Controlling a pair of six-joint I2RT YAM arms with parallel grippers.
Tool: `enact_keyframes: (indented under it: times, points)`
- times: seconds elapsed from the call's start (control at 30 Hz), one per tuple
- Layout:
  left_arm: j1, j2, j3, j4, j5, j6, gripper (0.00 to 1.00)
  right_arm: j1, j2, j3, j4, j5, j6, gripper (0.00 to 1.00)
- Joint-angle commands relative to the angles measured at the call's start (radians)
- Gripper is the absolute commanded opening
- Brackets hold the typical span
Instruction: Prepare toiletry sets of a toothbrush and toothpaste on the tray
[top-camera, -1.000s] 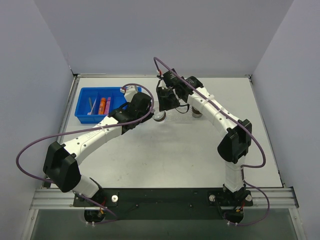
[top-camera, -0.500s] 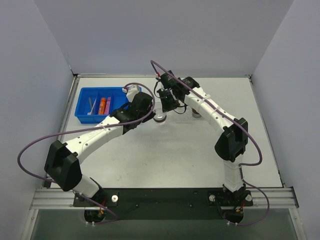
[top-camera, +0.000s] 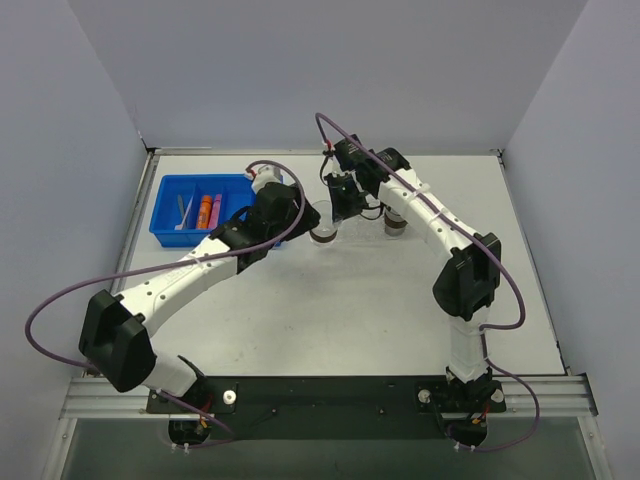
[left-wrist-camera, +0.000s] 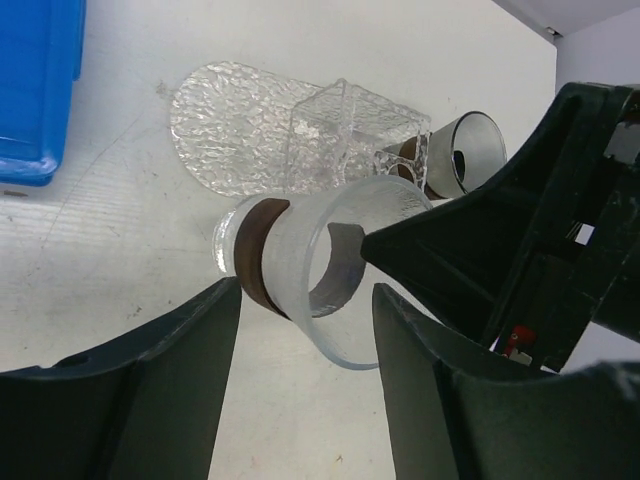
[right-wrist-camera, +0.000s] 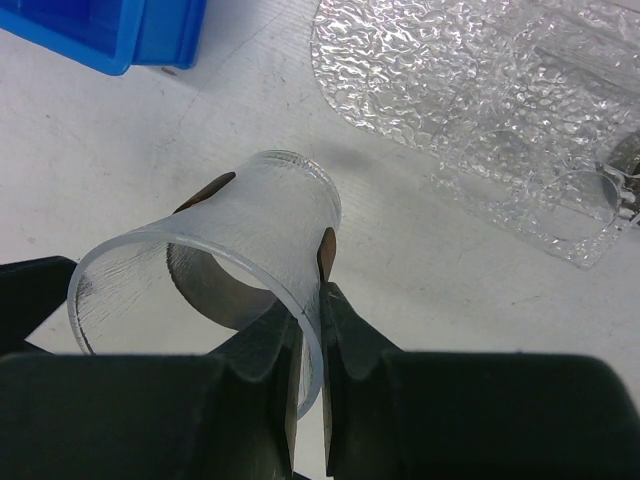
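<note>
The toothbrush, an orange toothpaste tube and a pink one lie in the blue bin. The clear bumpy tray lies on the table with a clear box on it. My right gripper is shut on the rim of a frosted cup with a brown band, tilted just above the table in front of the tray. My left gripper stands open, its fingers on either side below the cup and apart from it.
A second brown-banded cup stands at the tray's right end. The blue bin's corner is close on the left of the held cup. Walls close the table on three sides.
My left gripper has opened and let go of the cup. My right gripper has closed on the cup's rim and shifted slightly right with it.
</note>
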Motion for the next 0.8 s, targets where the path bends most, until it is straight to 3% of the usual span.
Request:
enact_keyframes:
  times: [0.0, 0.37, 0.77]
  points:
    - [0.045, -0.105, -0.057, 0.089, 0.024, 0.072, 0.67, -0.008, -0.046, 0.005, 0.033, -0.059, -0.042, 0.00]
    - [0.246, -0.299, -0.289, 0.195, 0.202, 0.117, 0.71, -0.084, -0.021, 0.037, 0.044, -0.074, -0.148, 0.00]
    - [0.384, -0.264, -0.291, 0.276, 0.486, 0.272, 0.71, -0.110, 0.031, 0.102, 0.044, -0.036, -0.171, 0.00]
